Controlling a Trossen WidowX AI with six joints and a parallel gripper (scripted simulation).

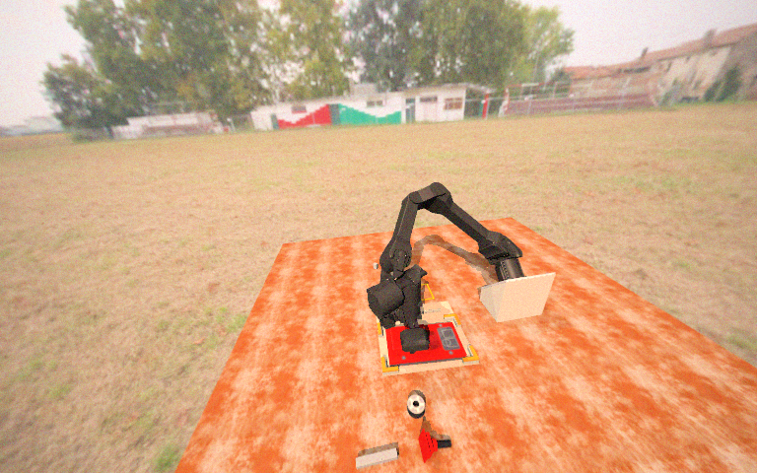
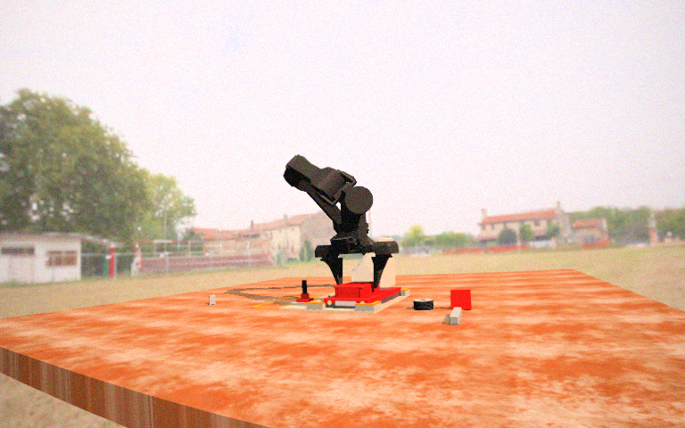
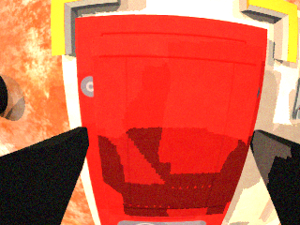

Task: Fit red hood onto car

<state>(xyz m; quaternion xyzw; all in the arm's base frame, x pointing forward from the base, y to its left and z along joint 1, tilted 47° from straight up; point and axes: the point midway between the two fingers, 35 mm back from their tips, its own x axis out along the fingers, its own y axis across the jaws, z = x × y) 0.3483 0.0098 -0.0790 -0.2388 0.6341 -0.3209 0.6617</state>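
The red hood (image 2: 352, 290) (image 3: 187, 94) lies on the deck of the red car chassis (image 1: 438, 357) (image 2: 394, 292), near one end. It looks level, and no gap shows beneath it in the exterior view. The chassis sits in the cream jig (image 1: 424, 368) (image 2: 375, 308) with yellow corners. My gripper (image 2: 357, 283) (image 3: 173, 138) is open and low, with one finger on each side of the hood. The fingertips stand close to its sides; whether they touch it I cannot tell. The engine, the pegs and the corner holes are hidden.
A black wheel (image 1: 415, 403) (image 2: 423, 304), a red part (image 1: 427, 444) (image 2: 459, 299) and a grey bar (image 1: 377, 456) (image 2: 455, 316) lie beside the jig. A red-based black post (image 2: 303, 292) stands on its other side. A cream panel (image 1: 521, 298) stands by the arm's base.
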